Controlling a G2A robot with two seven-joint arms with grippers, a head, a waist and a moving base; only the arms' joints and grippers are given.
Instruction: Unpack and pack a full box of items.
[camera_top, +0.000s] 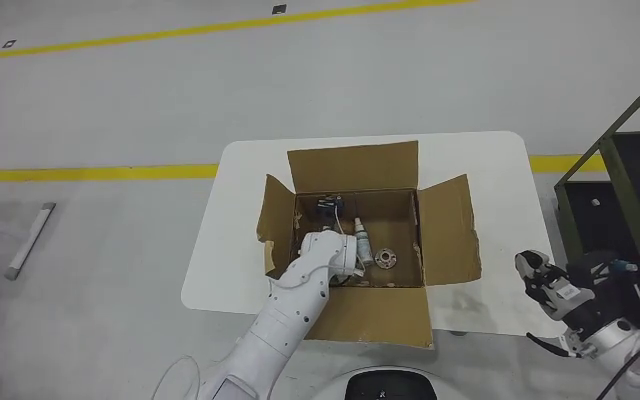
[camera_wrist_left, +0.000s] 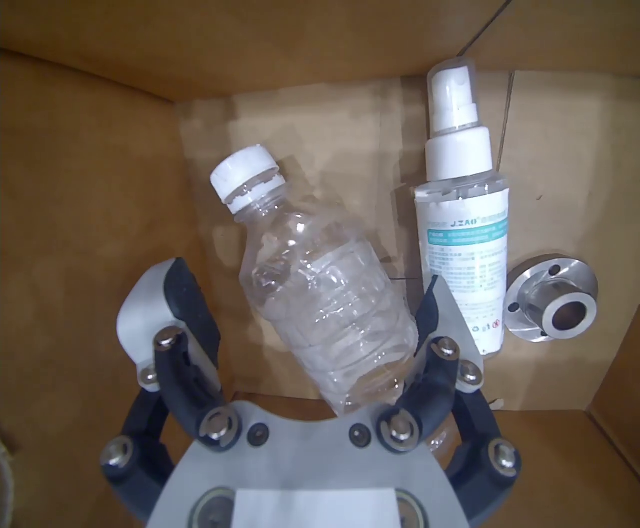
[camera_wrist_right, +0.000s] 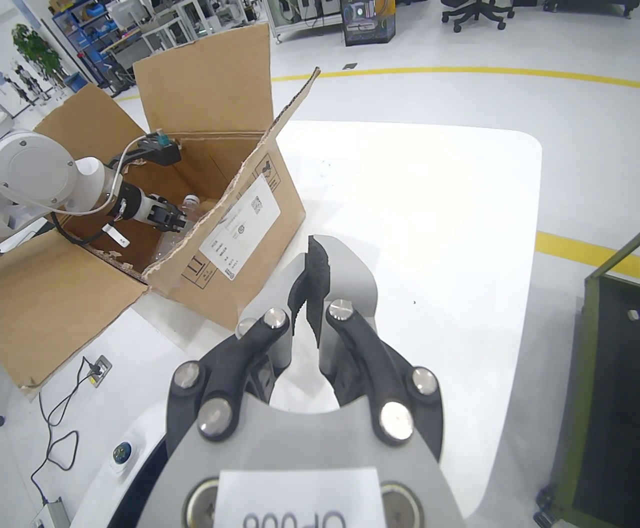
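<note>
Box: your cardboard box (camera_top: 352, 165) sits mid-table (camera_top: 480, 160) with all four flaps folded outward.
Left gripper: your left gripper (camera_wrist_left: 305, 277) is down in the box's left half, fingers spread apart around the water bottle (camera_wrist_left: 320, 300).
Water bottle: lies tilted on the box floor, white cap pointing away from the wrist.
Neighbours: spray bottle (camera_wrist_left: 462, 235) lies just beside it, and the metal flange (camera_wrist_left: 550, 305) beyond, with bare floor past that.
Right gripper: your right gripper (camera_wrist_right: 314, 260) has its fingers pressed together, holding nothing, near the table's right edge, well apart from the box.
</note>
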